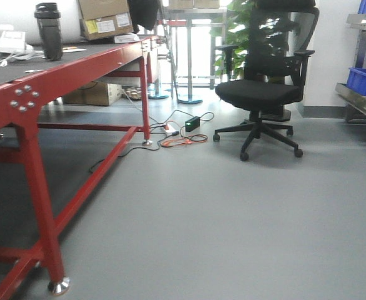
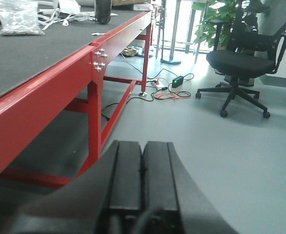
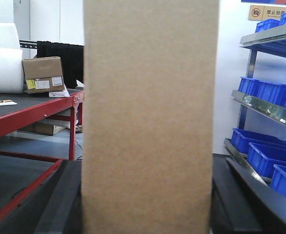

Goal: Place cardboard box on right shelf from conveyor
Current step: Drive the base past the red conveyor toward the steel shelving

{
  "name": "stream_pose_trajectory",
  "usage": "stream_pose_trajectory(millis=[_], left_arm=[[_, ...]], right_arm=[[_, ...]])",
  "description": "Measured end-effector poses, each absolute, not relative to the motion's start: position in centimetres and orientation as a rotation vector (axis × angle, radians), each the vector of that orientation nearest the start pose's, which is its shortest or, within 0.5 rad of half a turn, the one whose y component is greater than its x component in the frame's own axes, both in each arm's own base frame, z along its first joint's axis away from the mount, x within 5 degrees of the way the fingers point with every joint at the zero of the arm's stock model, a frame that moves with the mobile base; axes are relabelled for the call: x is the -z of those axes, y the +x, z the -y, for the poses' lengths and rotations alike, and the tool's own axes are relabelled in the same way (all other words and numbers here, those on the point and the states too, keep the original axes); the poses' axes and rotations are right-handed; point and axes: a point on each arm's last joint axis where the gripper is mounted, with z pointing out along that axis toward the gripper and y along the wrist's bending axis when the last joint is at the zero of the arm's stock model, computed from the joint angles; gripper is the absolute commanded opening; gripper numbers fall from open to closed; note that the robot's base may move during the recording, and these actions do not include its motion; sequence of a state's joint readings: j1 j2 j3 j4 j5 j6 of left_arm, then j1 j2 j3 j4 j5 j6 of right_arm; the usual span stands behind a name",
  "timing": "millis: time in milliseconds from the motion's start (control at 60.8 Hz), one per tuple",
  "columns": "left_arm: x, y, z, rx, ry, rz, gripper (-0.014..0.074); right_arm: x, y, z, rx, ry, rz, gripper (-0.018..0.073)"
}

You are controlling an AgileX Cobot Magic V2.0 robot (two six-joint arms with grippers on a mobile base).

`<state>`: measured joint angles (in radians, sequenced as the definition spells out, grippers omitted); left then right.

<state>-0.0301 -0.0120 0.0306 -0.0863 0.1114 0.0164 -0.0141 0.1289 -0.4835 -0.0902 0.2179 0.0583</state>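
Observation:
The plain tan cardboard box [image 3: 150, 117] fills the middle of the right wrist view, standing upright between the dark fingers [image 3: 67, 195] of my right gripper [image 3: 147, 168], which is shut on it. It is off the conveyor [image 3: 33, 100], whose dark belt on a red frame lies to the left. The right shelf [image 3: 265, 109], with shiny steel rails, stands to the right of the box. My left gripper [image 2: 143, 146] is shut with nothing in it, hanging over the grey floor beside the conveyor [image 2: 30, 53]. The front view shows the conveyor [image 1: 20, 67] and the shelf's edge [image 1: 361, 103], but no gripper.
Blue bins [image 3: 265, 156] sit on the shelf levels. A black office chair [image 1: 264, 87] stands on the floor, with cables and a power brick [image 1: 183, 134] near it. On the belt are a brown labelled box [image 1: 105, 19], a black bottle [image 1: 49, 31] and a plastic bag [image 2: 16, 17].

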Motion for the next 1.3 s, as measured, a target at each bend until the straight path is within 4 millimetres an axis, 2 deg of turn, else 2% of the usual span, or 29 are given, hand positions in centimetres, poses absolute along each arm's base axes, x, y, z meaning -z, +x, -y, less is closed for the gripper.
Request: stream_pose_trajectory(millis=[1298], left_arm=[[-19.34, 5.67, 0.26, 0.085, -0.024, -1.614, -0.0119]], right_arm=[[-34.49, 3.09, 0.22, 0.051, 0.005, -1.346, 0.0314]])
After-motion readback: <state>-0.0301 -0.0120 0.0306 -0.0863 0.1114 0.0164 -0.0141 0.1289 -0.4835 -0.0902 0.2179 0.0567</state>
